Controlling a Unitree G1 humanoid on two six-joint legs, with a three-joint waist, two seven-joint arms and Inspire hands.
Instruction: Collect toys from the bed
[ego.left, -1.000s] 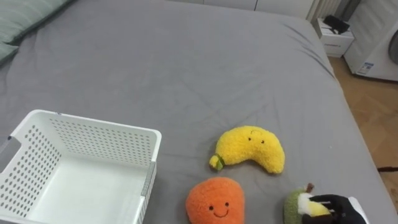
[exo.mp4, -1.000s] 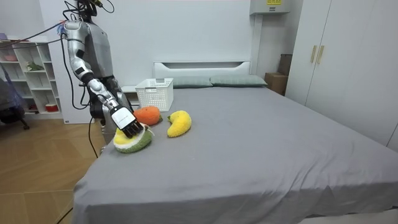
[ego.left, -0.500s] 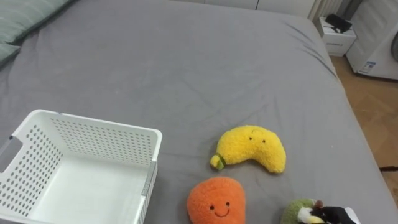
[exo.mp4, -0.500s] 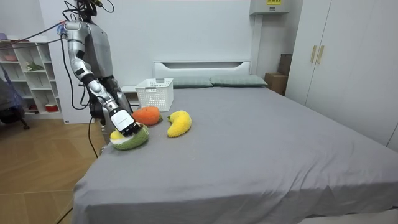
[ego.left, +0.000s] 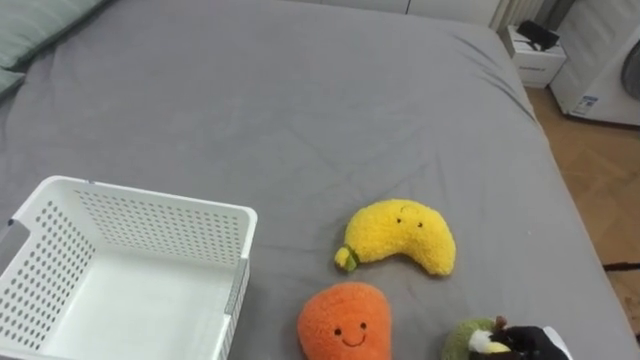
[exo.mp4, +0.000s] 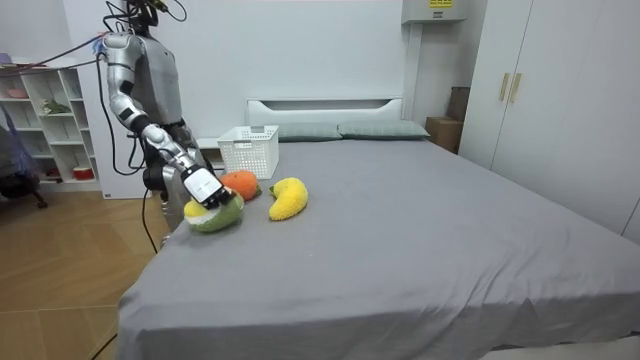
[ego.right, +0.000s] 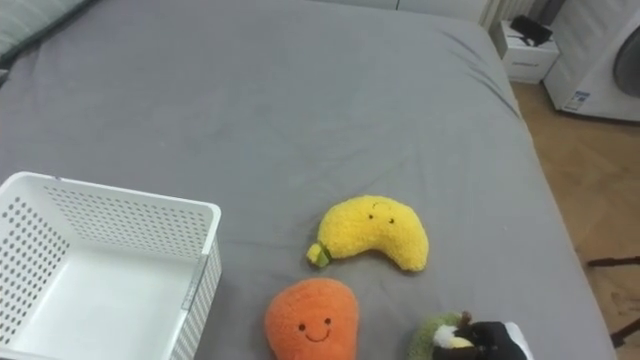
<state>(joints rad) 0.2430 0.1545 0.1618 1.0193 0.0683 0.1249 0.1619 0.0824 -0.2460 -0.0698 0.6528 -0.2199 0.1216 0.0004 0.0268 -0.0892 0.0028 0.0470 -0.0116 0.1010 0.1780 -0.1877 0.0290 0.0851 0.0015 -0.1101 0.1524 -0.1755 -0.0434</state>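
A: Three toys on the bed (ego.left: 300, 90), where?

B: Nearest me, my right hand (ego.left: 535, 342) curls its fingers round the green plush toy (ego.left: 465, 342) at the bed's near edge. Left of it lies the orange plush (ego.left: 343, 320), beyond that the yellow banana plush (ego.left: 400, 236). The white basket (ego.left: 150, 205) stands further left.

No text can be read: print on the yellow sign (exo.mp4: 437, 4), top centre, and the blue sticker (ego.left: 586, 103), upper right, is too small.

White box (ego.left: 538, 66) w/ dark item (ego.left: 541, 38) on top, wood floor (ego.left: 600, 195), open shelf unit (exo.mp4: 45, 125), wardrobe doors (exo.mp4: 570, 120).
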